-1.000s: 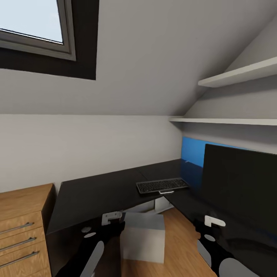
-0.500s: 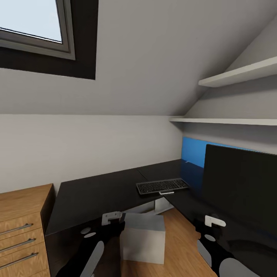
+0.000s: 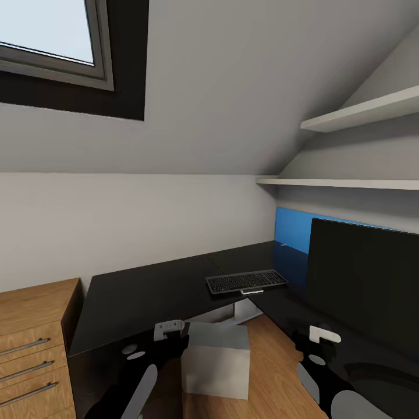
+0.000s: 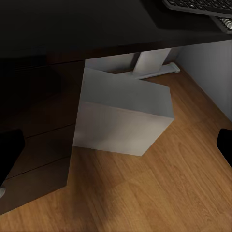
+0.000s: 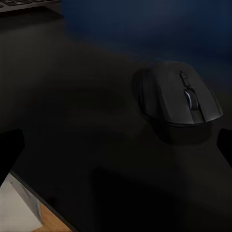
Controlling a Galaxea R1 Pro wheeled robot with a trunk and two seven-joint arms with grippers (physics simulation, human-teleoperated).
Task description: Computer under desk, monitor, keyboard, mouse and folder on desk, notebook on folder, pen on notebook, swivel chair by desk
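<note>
The black L-shaped desk (image 3: 151, 291) fills the corner of the bedroom. On it lies the keyboard (image 3: 247, 282), and the monitor (image 3: 364, 279) stands at the right. The white computer (image 3: 216, 358) sits on the floor under the desk's inner corner. My left gripper (image 3: 171, 340) hangs open in front of the computer (image 4: 123, 116), its dark fingertips (image 4: 9, 150) spread wide. My right gripper (image 3: 317, 343) is open over the desk top near the monitor. The dark mouse (image 5: 179, 99) lies just ahead of it, untouched. The keyboard's edge (image 5: 29, 4) shows beyond.
A light wooden drawer chest (image 3: 35, 343) stands against the desk's left end. White wall shelves (image 3: 361, 110) hang above the monitor, and a blue back panel (image 3: 291, 230) lines the desk. A skylight (image 3: 52, 35) is set in the sloped ceiling. Wood floor (image 4: 159, 193) surrounds the computer.
The head view has drifted very slightly, so the monitor's edge sits a touch further right. Both arms and all objects hold their places.
</note>
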